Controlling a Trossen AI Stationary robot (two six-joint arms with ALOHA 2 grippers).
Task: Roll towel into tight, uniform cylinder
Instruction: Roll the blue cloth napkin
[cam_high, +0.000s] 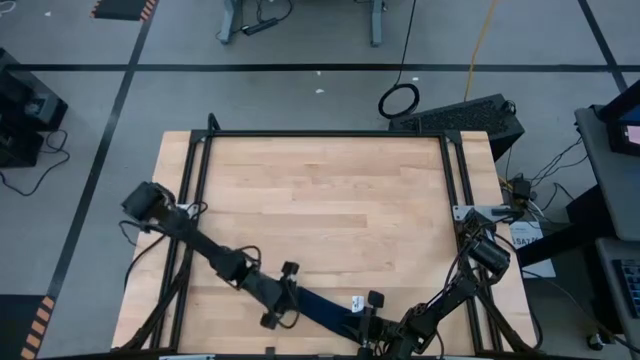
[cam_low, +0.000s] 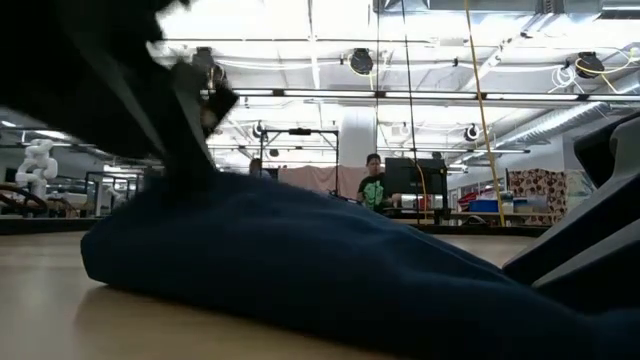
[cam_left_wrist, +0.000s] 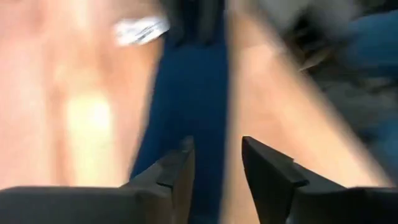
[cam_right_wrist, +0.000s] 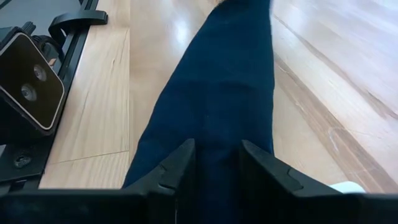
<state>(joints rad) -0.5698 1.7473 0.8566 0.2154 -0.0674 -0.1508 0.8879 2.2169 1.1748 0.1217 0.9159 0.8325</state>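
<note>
Right tool (cam_right_wrist: 214, 180) sits part open around one end of the towel (cam_right_wrist: 217, 93), cloth between its fingers; left tool (cam_left_wrist: 214, 177) sits over the other end with fingers apart around the strip, but I can't tell if it grips. Towel lies as a narrow folded band on the surface (cam_high: 320, 190), stretched between the two tools, white tag (cam_high: 355, 303) just beside the right one. Looks like pre-roll tensioning: next move needs one end turned over itself, evenly, while the other stays pinned.
</note>
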